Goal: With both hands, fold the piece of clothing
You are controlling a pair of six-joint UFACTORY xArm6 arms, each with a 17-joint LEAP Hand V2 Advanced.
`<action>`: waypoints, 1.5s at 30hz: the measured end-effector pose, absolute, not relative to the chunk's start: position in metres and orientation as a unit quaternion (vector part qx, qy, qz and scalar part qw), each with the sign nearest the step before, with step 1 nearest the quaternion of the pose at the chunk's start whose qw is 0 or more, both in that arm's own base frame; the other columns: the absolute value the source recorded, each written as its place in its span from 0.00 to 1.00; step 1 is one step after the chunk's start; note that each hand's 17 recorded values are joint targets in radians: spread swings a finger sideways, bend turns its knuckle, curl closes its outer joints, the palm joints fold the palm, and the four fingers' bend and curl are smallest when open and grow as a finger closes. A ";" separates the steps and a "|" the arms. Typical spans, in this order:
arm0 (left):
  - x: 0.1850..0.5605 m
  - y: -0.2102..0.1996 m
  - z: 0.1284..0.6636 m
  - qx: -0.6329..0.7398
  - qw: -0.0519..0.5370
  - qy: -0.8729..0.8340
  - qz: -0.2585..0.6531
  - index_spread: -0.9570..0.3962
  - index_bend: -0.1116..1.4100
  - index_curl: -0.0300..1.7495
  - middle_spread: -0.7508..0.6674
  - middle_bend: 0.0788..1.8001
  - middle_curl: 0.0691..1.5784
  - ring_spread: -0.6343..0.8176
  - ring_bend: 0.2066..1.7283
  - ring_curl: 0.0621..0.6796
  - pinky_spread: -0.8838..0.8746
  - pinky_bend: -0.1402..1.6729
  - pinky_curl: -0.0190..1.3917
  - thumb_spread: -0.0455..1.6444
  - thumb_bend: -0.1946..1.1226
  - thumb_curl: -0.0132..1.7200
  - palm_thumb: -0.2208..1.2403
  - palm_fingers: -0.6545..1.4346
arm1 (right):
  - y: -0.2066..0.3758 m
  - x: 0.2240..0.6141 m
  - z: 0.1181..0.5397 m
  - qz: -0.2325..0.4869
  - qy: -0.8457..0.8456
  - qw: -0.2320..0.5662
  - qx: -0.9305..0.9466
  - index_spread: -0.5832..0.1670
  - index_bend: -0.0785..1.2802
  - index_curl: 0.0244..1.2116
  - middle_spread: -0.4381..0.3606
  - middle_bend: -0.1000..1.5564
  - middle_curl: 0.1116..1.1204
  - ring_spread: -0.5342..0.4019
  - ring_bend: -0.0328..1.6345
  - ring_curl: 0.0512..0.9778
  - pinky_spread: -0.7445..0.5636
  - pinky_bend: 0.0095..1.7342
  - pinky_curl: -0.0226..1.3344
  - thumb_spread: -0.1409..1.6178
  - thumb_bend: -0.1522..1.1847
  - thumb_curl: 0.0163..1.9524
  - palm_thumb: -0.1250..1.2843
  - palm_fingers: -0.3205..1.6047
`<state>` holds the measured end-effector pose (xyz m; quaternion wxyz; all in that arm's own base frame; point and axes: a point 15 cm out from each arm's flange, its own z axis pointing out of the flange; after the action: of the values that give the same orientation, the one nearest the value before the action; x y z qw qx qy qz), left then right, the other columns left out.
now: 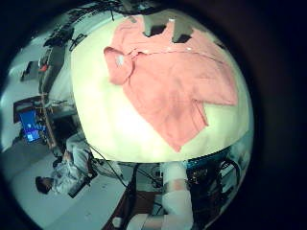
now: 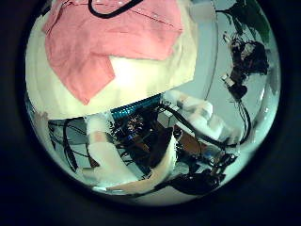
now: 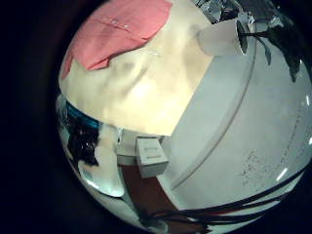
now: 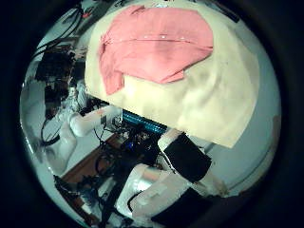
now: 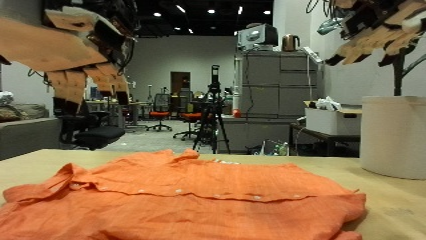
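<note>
Left hand (image 5: 83,45): raised above the table's left, fingers loose, empty | orange shirt (image 5: 173,195): you see it spread flat on the near table (image 5: 20,163), collar left | right hand (image 5: 382,30): high at right, fingers relaxed, empty, above a white container (image 5: 393,135).

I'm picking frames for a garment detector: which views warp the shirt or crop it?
Outside view: the shirt lies flat, seen at a low angle, cut at the bottom edge. Palm views: strong fisheye curves the table; the left thumb-side view crops the shirt, the right little-finger view too.
</note>
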<state>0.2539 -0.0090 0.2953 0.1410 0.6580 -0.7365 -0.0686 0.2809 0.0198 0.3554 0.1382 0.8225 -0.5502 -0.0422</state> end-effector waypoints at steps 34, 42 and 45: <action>0.248 -0.008 0.193 0.572 0.018 -0.805 -0.157 0.79 0.18 0.18 0.69 0.06 0.16 0.77 0.15 0.29 0.76 0.22 0.25 0.64 0.13 0.17 0.36 0.33 | 0.027 0.288 0.331 -0.071 -0.554 0.158 0.814 0.33 0.19 0.26 0.64 0.17 0.18 0.83 0.13 0.21 0.78 0.14 0.26 0.88 0.11 0.12 0.41 0.21; 0.229 0.014 0.163 0.535 0.010 -0.814 -0.225 0.79 0.17 0.18 0.69 0.06 0.15 0.76 0.18 0.31 0.75 0.25 0.26 0.60 0.12 0.18 0.34 0.32 | 0.029 0.289 0.329 -0.071 -0.554 0.160 0.814 0.33 0.19 0.26 0.64 0.17 0.18 0.83 0.13 0.20 0.78 0.14 0.26 0.88 0.11 0.12 0.41 0.21; 0.224 0.014 0.152 0.528 0.018 -0.817 -0.231 0.79 0.18 0.17 0.69 0.06 0.15 0.76 0.19 0.31 0.75 0.25 0.26 0.59 0.12 0.18 0.32 0.31 | 0.031 0.290 0.324 -0.077 -0.550 0.166 0.815 0.33 0.19 0.26 0.64 0.17 0.18 0.83 0.13 0.20 0.78 0.14 0.26 0.88 0.11 0.11 0.41 0.21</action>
<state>0.2243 0.0144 0.1520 0.0184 0.5284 -0.8167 -0.2313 0.2897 0.0312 0.3244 0.1659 0.8146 -0.5505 -0.0766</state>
